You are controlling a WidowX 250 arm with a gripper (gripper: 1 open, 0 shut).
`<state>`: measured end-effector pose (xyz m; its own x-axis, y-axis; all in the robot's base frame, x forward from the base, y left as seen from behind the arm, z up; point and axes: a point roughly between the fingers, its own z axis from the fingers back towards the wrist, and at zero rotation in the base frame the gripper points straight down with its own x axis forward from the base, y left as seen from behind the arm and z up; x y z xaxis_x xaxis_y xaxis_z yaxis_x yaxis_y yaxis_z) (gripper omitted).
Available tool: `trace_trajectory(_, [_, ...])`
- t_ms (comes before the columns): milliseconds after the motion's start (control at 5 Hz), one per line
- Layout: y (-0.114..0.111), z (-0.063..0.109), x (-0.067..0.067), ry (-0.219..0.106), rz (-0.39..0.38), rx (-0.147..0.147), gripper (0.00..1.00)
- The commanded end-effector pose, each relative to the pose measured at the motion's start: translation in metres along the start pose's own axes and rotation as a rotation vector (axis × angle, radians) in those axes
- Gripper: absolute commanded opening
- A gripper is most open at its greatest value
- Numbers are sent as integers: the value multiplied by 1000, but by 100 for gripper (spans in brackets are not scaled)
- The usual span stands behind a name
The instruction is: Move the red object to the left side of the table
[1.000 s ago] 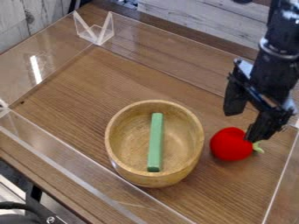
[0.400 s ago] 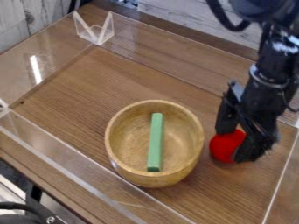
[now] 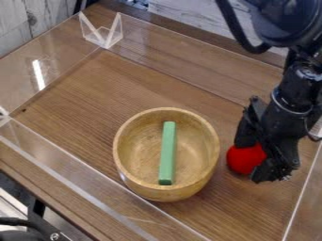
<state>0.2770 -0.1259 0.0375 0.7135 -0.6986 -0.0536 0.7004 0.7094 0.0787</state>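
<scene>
End effector (image 3: 266, 143) over the red toy (image 3: 246, 159), fingers apart, partly hiding it; contact cannot be told. Toy on the right side of the bench (image 3: 115, 83), just beside the wooden bowl (image 3: 131, 171). Green stick (image 3: 168, 153) lying in the bowl. Clear plastic piece (image 3: 102, 31) well apart, toward the far edge. Arm reaching in from the far right.

Black robot jaws (image 3: 266, 146), spread open around a small round red strawberry-like toy (image 3: 247, 159) on the brown wood-grain desk (image 3: 94, 104). Just beside, a round pale wooden bowl (image 3: 128, 171) with a long green stick (image 3: 168, 152) lying inside. Near the far edge, a small clear plastic piece (image 3: 102, 32).
</scene>
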Motion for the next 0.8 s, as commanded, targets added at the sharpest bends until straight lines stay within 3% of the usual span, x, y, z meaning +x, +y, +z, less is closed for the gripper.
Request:
trace_trajectory(0, [12, 3, 6, -77, -30, 48, 100])
trace_trajectory(400, [-5, 0, 22, -108, 71, 55, 100])
trace_trajectory(600, [-8, -4, 18, -119, 120, 68, 100])
